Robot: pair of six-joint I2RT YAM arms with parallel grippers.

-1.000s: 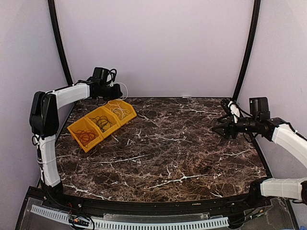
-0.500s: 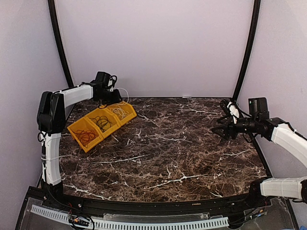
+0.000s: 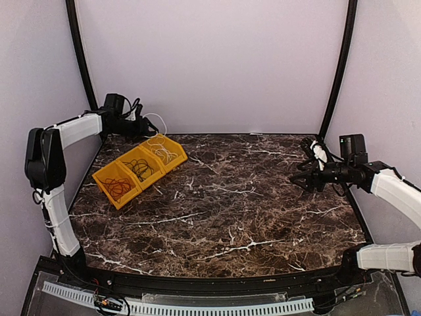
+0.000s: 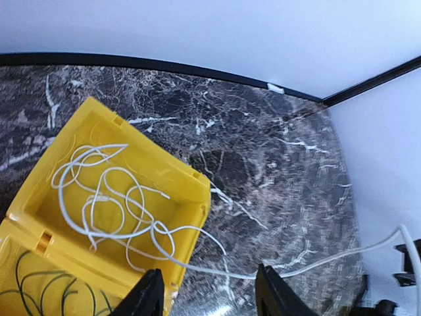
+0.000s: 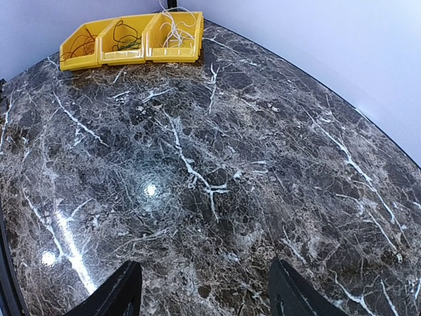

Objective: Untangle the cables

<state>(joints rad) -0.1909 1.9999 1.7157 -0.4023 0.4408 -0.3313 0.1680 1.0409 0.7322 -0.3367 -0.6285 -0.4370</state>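
Three yellow bins (image 3: 110, 172) stand in a row at the table's far left. The white cable (image 3: 164, 151) lies coiled in the far bin (image 4: 191, 181), the black cable (image 3: 141, 168) in the middle one, the red-orange cable (image 3: 118, 188) in the near one. My left gripper (image 3: 138, 127) hovers open behind the far bin. One white strand (image 4: 220, 270) leaves the coil (image 4: 105, 204), crosses the bin's rim and passes between my open fingers (image 4: 275, 294) without being pinched. My right gripper (image 3: 300, 178) hangs open and empty over the table's right side, far from the bins (image 5: 131, 49).
The dark marble table (image 3: 230, 204) ends at a black frame rail (image 4: 131, 64) and pale walls close behind the bins. The white strand's far end (image 4: 395, 237) trails off to the right of the left wrist view.
My left gripper went from shut to open, letting go of the white cable, and drew back to the left. The right arm has not moved.
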